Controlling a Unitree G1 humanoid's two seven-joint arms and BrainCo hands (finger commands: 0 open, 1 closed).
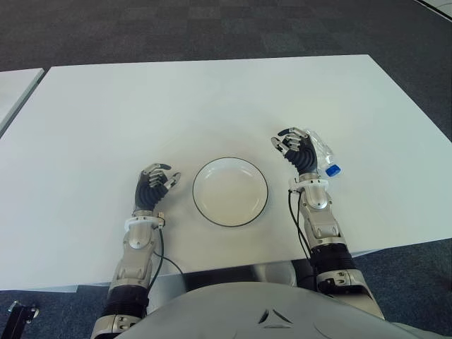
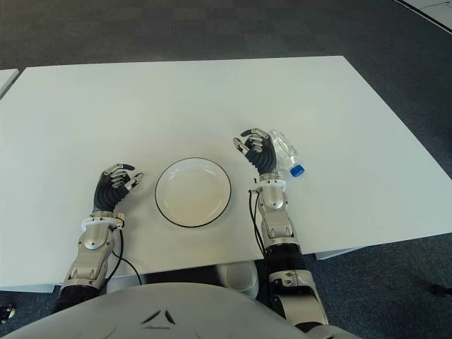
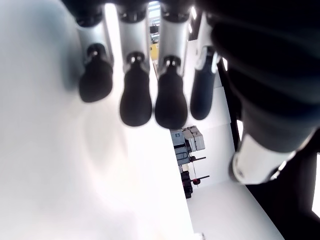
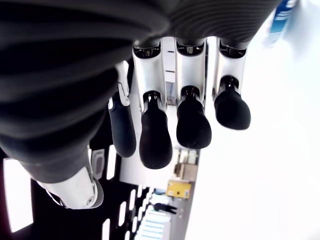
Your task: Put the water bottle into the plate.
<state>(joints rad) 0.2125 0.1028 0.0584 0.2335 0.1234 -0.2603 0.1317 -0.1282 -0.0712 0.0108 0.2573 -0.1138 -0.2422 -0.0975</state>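
While the bottle (image 1: pixel 324 155) lies beside the right hand (image 1: pixel 298 150), nothing is grasped.
Its fingers (image 4: pixel 192 122) hang loosely curled, empty, positioned to reach it; plate (image 1: pixel 230 191) waits between hands; left hand (image 1: pixel 153 185) idle, relaxed.

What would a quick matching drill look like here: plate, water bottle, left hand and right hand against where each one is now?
Things:
1. plate
2. water bottle
3. left hand
4. right hand

Places:
A. lying on the table, just right of the right hand
B. left of the plate, holding nothing
C. between the two hands, with nothing in it
D. right of the plate, beside the bottle, holding nothing

Pairs: 1-C, 2-A, 3-B, 4-D
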